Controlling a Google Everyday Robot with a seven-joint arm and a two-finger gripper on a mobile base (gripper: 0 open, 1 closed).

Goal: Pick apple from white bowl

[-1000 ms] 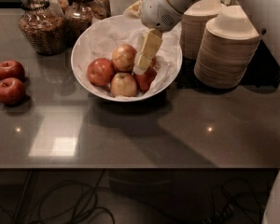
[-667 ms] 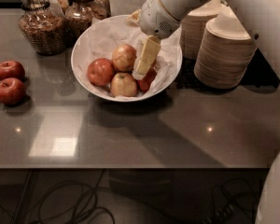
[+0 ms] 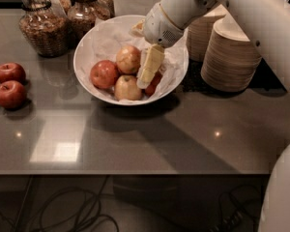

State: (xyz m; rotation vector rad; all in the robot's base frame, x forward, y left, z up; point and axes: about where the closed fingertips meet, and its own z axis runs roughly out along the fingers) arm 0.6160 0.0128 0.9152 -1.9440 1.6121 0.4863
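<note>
The large white bowl, lined with crumpled white paper, stands at the back middle of the grey counter. It holds several apples: a red one on the left, a yellow-red one at the back, another yellow-red one at the front, and a red one on the right, mostly hidden. My gripper reaches down from the upper right into the bowl's right half. It is against the hidden red apple and next to the two yellow-red ones.
Three loose red apples lie at the counter's left edge. Glass jars stand behind the bowl on the left. Stacks of beige paper bowls stand close to its right. Cables lie on the floor below the front edge.
My gripper has moved down a little, deeper into the bowl among the apples. The apples and bowl have not moved.
</note>
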